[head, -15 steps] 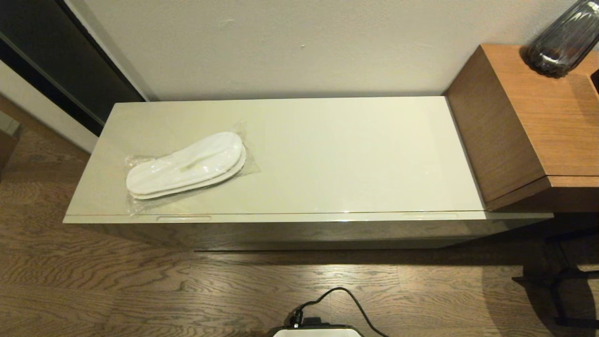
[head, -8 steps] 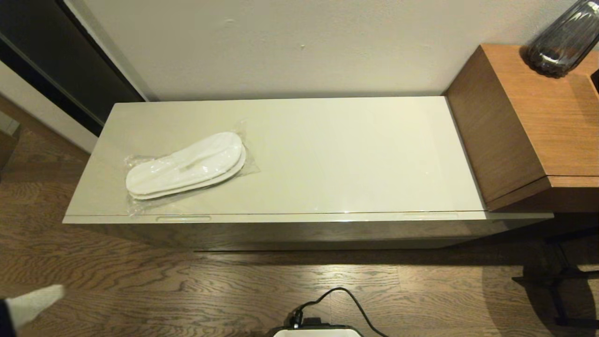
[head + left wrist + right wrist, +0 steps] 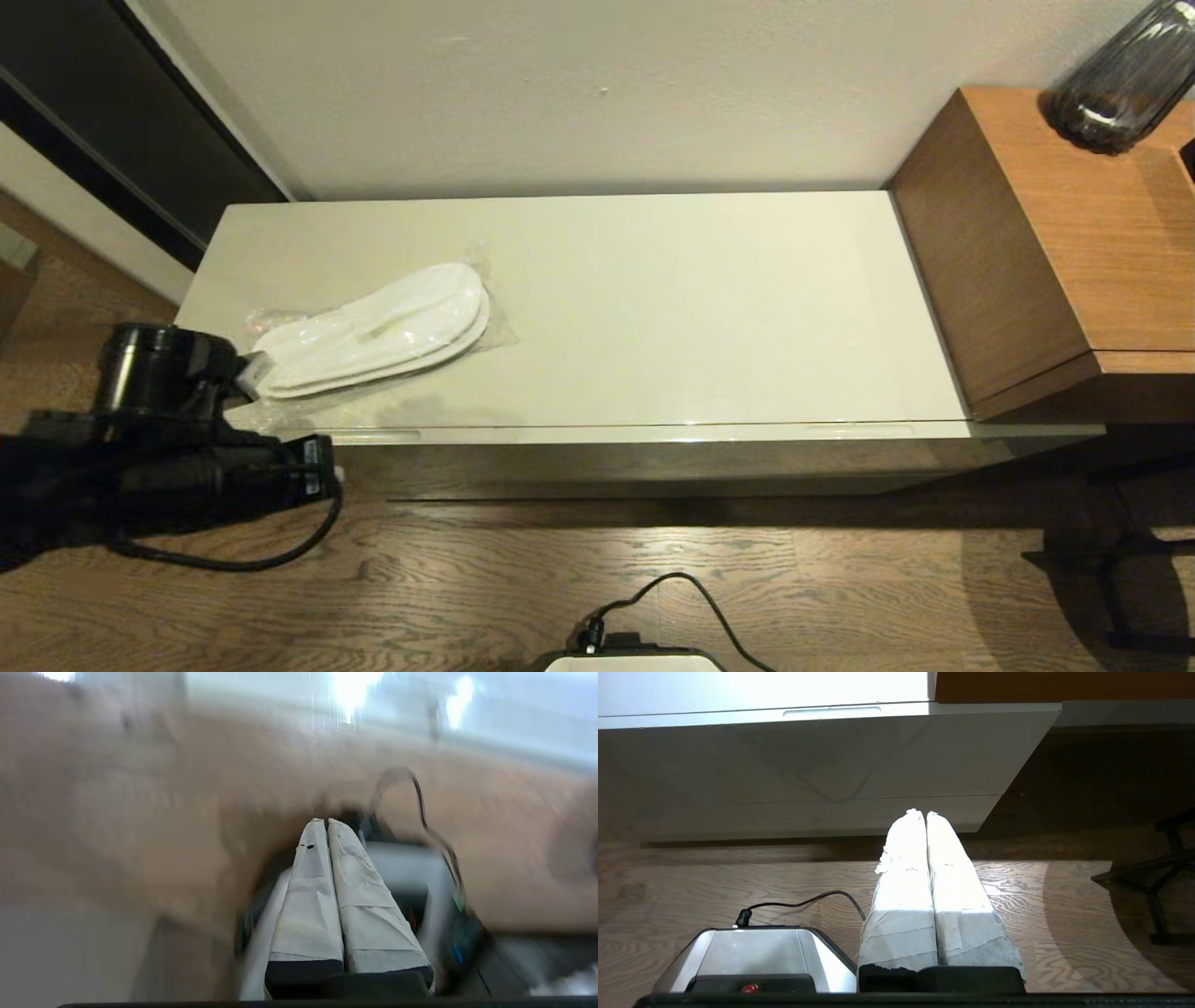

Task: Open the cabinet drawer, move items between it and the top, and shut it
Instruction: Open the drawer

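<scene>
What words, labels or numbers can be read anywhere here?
None can be read.
Left arm: a small label near its cable, too small to read.
Slippers, cabinet top, drawer: no print shows.

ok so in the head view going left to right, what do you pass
Left arm → bagged slippers on the cabinet top → brown wood unit → dark glass vase.
</scene>
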Tool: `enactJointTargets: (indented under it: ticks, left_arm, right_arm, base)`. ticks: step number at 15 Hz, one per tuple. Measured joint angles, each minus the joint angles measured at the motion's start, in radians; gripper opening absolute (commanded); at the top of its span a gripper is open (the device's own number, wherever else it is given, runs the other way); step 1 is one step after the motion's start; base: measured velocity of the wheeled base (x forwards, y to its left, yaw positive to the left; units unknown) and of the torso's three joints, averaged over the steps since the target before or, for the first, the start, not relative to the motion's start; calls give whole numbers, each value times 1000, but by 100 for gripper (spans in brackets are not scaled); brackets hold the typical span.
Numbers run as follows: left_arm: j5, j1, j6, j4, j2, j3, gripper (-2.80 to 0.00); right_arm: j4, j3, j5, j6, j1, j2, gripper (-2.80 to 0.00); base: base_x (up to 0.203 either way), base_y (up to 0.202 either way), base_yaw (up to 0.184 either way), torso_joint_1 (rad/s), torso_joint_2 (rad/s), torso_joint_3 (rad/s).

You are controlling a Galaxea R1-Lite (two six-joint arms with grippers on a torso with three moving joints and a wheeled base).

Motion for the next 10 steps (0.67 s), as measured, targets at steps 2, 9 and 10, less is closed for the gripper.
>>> enactJointTargets:
  ticks: [2,9,10]
  left_arm:
    - [53,-13,0,-129,93,-31,-280]
    - [120,-20,5,-137,188,-147,-280]
    - [121,-21,5,-137,193,-147,-280]
  right_arm:
    - [0,0,-1,0,0,0,-280]
    - [0,0,0,0,0,0,-280]
    - [0,0,-1,0,0,0,-280]
  base:
    - [0,0,0,0,0,0]
    - [0,0,0,0,0,0]
    - [0,0,0,0,0,0]
